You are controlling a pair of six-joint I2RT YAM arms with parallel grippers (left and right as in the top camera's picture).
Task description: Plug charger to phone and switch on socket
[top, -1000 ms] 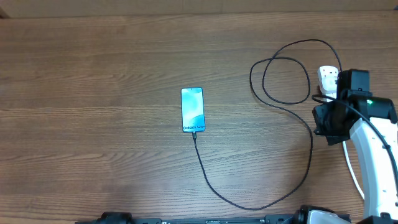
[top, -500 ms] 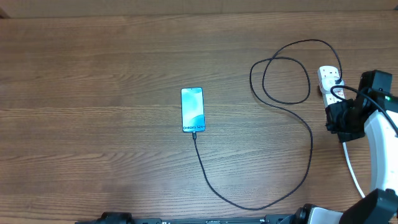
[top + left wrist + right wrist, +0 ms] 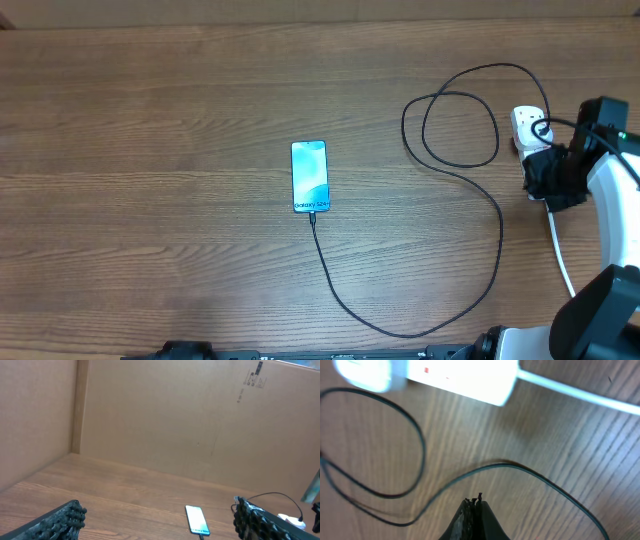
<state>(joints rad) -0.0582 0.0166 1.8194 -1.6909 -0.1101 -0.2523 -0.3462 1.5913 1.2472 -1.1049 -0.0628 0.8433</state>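
The phone (image 3: 309, 177) lies flat near the middle of the table (image 3: 150, 150), screen up and lit blue-teal, with its long axis running 12 to 6 o'clock and its dark text at the 6 o'clock end. The charger (image 3: 499, 240) meets the phone at that 6 o'clock edge, its small tip touching the edge; whether it is fully seated is too small to tell. From there the thin black cable runs toward 5 o'clock, curves round near the table's front edge and climbs toward 12 o'clock. It then makes two overlapping loops at about 2 o'clock from the phone before reaching the socket (image 3: 527, 127).

The socket is a white strip lying at roughly 3 o'clock from the phone, near the table's right edge. Its thick white cord (image 3: 560, 250) trails away toward 6 o'clock. In the right wrist view the strip shows a small red mark, and the picture is too blurred to read the switch position.

The right arm (image 3: 600, 190) reaches in from the right edge, its dark wrist just beside the socket at about 5 o'clock from it. The right gripper (image 3: 474, 503) has its fingers pressed together to a point with nothing between them, above bare wood and a bend of the cable.

The left gripper (image 3: 160, 521) is spread wide and empty, raised well back from the phone and facing brown cardboard walls (image 3: 175, 420).
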